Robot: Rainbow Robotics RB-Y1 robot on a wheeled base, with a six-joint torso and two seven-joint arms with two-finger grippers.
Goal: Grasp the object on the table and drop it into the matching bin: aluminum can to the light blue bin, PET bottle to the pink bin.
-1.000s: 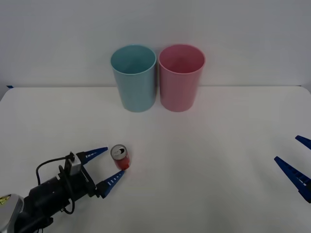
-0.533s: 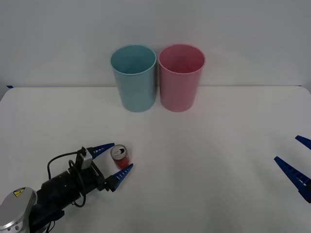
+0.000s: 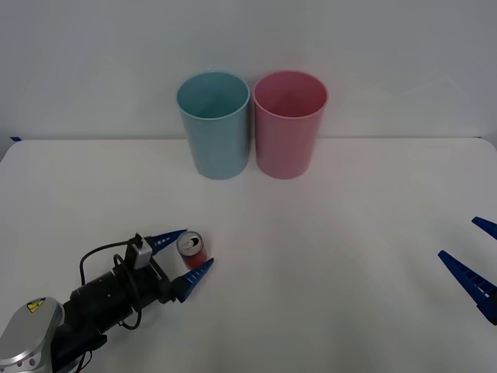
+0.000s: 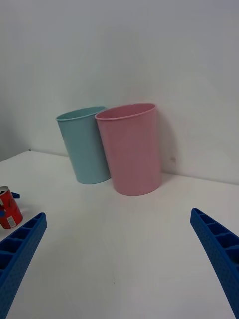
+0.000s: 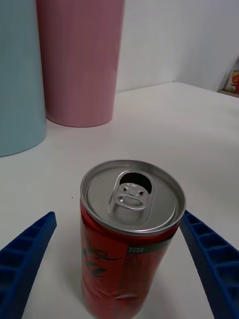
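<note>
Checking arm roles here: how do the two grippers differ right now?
The left gripper reaches out over the table, open, fingers either side of the upright can; the right gripper sits at the table's right edge, open around nothing. Both have blue ribbed fingers.

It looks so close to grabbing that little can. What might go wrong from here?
The left gripper is open around the upright can. Three risks, as I judge them:
1. One finger may touch first, tipping the light can so it rolls across the table.
2. The can is already opened, so any leftover drink might spill.
3. The blue bin and the pink bin stand side by side; a slightly off drop might land in the pink one.
</note>
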